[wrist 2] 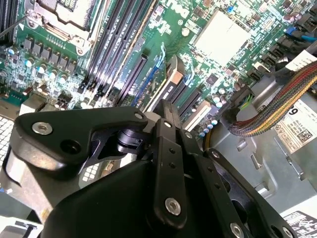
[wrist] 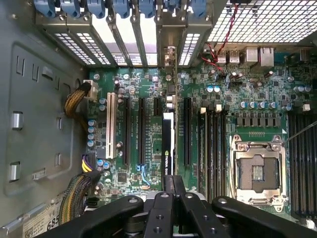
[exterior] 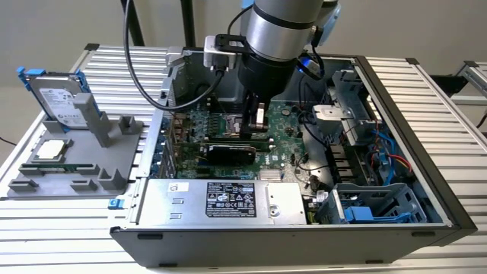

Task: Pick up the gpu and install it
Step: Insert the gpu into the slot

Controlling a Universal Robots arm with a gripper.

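First wrist view puts the gripper (wrist: pixel 168 186) with its fingers drawn together above the near end of the gpu (wrist: pixel 168 144), which stands on edge in a slot of the motherboard (wrist: pixel 247 99). From the fingertips the card's long axis runs straight ahead toward the rear brackets (wrist: pixel 148 34) (its slot parallel to neighbouring ones).

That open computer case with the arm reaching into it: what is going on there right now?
A robot arm reaches down into the open computer case, its pincer over the motherboard. The gpu stands on edge in an expansion slot, with the closed pincer above it. On the grey tray beside the case, a hard drive stands upright.
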